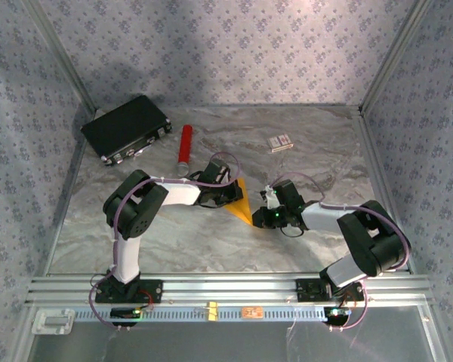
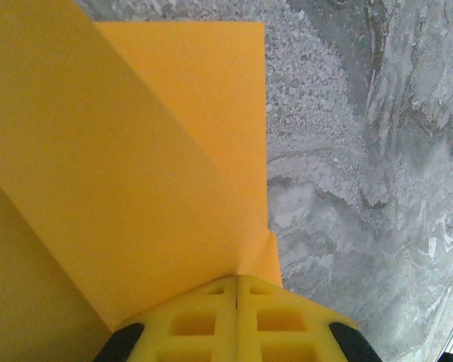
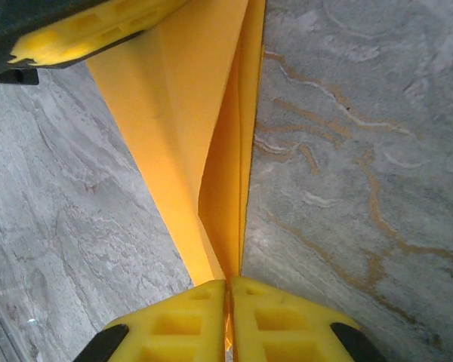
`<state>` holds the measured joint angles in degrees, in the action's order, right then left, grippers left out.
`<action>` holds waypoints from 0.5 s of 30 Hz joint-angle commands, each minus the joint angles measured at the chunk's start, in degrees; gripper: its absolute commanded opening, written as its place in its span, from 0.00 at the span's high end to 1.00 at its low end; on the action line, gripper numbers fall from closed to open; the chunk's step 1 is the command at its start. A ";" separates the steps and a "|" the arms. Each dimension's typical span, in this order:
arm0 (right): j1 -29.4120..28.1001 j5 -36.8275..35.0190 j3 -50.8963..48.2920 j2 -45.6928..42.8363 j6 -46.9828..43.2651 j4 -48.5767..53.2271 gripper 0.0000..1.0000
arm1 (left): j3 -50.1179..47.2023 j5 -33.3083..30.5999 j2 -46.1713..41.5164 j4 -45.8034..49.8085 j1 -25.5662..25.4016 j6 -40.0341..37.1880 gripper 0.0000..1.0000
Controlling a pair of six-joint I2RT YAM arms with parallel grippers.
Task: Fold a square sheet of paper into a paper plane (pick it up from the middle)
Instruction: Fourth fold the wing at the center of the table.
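Paper (image 1: 242,205) sits in the middle of the worktop (image 1: 196,249), folded over and pinched at one end by your left tool. Your left tool (image 2: 236,283) is shut tight on one end, and your right tool (image 3: 228,285) is not yet shut on the other end, so the fold runs from one to the other. It looks like you are making a long fold for the plane. To do it well, hold both ends firmly and pull them apart only a little, just enough to make the fold line straight. Thin paper rips fast, so go slow and do not tug. Near your right tool the layers puff open like a little pocket, so they are not flat yet. Bring the edges together so they line up before you press. Then lower the paper flat onto the worktop and push along the fold to make it sharp. Move both tools together, or the paper will twist. You cannot tell from here if the low edge touches the worktop, so come down gently.
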<state>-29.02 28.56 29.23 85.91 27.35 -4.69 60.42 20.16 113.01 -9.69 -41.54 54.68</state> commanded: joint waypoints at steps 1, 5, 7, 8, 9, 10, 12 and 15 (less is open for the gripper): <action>-0.25 -2.32 -3.05 0.59 -0.46 8.80 0.92 | -1.45 -1.09 -0.25 2.66 0.14 -0.53 0.97; -0.19 -1.74 -3.13 -0.76 -0.27 8.71 0.93 | -1.45 -1.00 -0.17 2.76 0.14 -0.53 0.97; -0.18 -2.19 -2.84 -2.25 -0.39 9.47 0.91 | -1.45 -1.09 -0.24 2.77 0.16 -0.62 0.97; -0.17 -2.36 -2.63 -2.81 -0.58 10.13 0.90 | -1.45 -1.09 -0.29 2.76 0.15 -0.62 0.97; -0.16 -2.44 -2.22 -3.42 -0.92 11.00 0.90 | -1.45 -1.06 -0.26 2.75 0.15 -0.62 0.97; -0.16 -2.37 -1.93 -3.83 -1.30 11.80 0.90 | -1.45 -1.04 -0.17 2.75 0.14 -0.55 0.97; -0.08 -2.70 -1.44 -4.71 -1.60 12.99 0.89 | -1.45 -0.92 -0.13 2.60 0.09 -0.49 0.97; 0.27 -2.44 -0.84 -7.00 -1.13 13.49 0.87 | -1.42 -0.82 -0.16 2.59 0.05 -0.59 0.97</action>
<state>-28.99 27.18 28.49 80.82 26.98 2.92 60.31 20.97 113.01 -9.69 -41.74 54.68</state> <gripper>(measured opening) 0.130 0.042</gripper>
